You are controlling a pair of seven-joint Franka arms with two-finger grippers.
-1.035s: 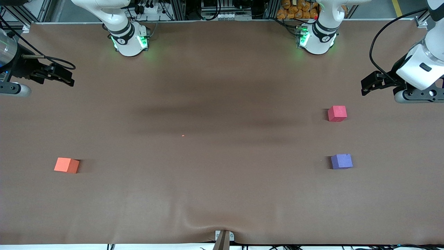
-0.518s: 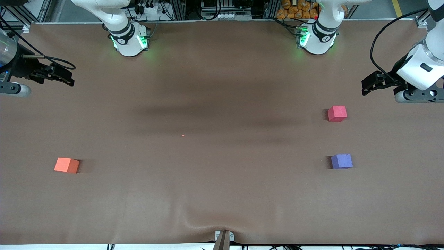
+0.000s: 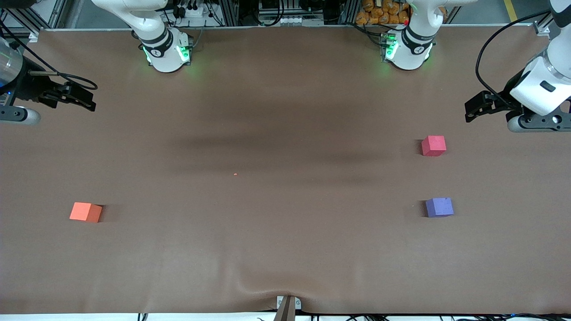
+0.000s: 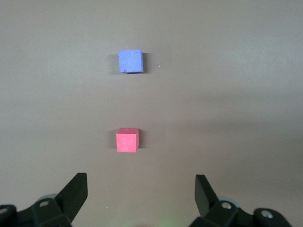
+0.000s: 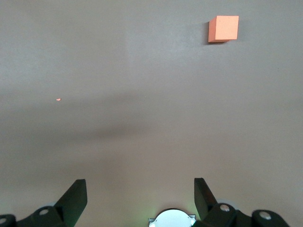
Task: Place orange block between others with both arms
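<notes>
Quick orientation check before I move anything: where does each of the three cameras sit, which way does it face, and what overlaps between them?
Front view: high across the table, facing both bases; shows orange block, pinkish-red cube, purple-blue cube, left gripper, right gripper.
Left wrist view: on the left wrist, looking down past open fingers at pinkish-red and purple-blue cubes.
Right wrist view: on the right wrist, looking down past open fingers at the orange block.
Shared: each wrist view's cubes also show in front view.
</notes>
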